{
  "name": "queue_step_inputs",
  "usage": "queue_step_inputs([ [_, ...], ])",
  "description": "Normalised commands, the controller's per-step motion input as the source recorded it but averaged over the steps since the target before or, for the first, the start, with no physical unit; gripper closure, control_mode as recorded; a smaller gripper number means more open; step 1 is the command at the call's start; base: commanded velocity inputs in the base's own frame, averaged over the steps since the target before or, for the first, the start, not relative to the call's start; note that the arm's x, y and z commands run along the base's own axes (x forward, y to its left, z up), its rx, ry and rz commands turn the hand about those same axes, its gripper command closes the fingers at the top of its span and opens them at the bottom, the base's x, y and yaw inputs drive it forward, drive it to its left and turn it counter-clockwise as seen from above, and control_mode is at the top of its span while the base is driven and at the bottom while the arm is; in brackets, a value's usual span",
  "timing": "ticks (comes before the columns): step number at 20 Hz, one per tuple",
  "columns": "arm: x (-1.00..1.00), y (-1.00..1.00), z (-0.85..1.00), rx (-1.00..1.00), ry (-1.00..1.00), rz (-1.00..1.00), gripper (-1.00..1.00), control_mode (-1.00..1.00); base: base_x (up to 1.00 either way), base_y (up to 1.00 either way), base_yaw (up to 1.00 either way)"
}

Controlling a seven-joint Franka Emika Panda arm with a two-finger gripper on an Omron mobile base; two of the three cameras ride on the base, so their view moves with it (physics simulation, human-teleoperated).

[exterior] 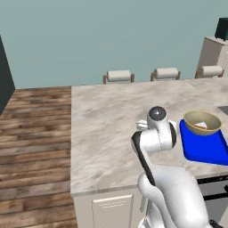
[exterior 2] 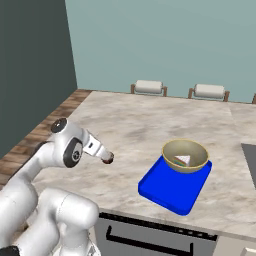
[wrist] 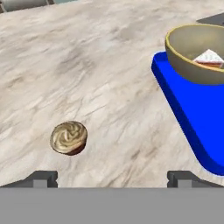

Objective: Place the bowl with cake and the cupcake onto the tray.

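Observation:
The tan-yellow bowl with cake (exterior 2: 185,155) (exterior: 202,122) (wrist: 199,54) stands on the far part of the bright blue tray (exterior 2: 172,190) (exterior: 205,149) (wrist: 197,113), with the white wedge lying inside it. The small brown cupcake (wrist: 68,138) with its swirled tan top sits upright on the marble counter, left of the tray and apart from it. My gripper (wrist: 113,177) hovers just short of the cupcake, open, with nothing between its fingertips (wrist: 43,177). The cupcake lies ahead of the left fingertip, off the gripper's centre line.
Marble counter (exterior: 107,129) stretches wide to the left and far side of the tray. Stools (exterior: 119,75) (exterior: 165,72) line its far edge. A dark cooktop (exterior 2: 250,155) lies right of the tray. Wooden floor (exterior: 35,133) is beyond the counter's left edge.

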Motion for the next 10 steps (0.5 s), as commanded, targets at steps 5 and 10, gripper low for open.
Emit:
queue_step_inputs([
  [5, 0.68, 0.0, -0.04, 0.01, 0.34, 0.17, -1.0, -1.0, 0.0, 0.0, 0.0],
  [10, 0.51, 0.0, 0.0, 0.01, 0.25, 0.1, -1.0, -1.0, 0.0, 0.0, 0.0],
])
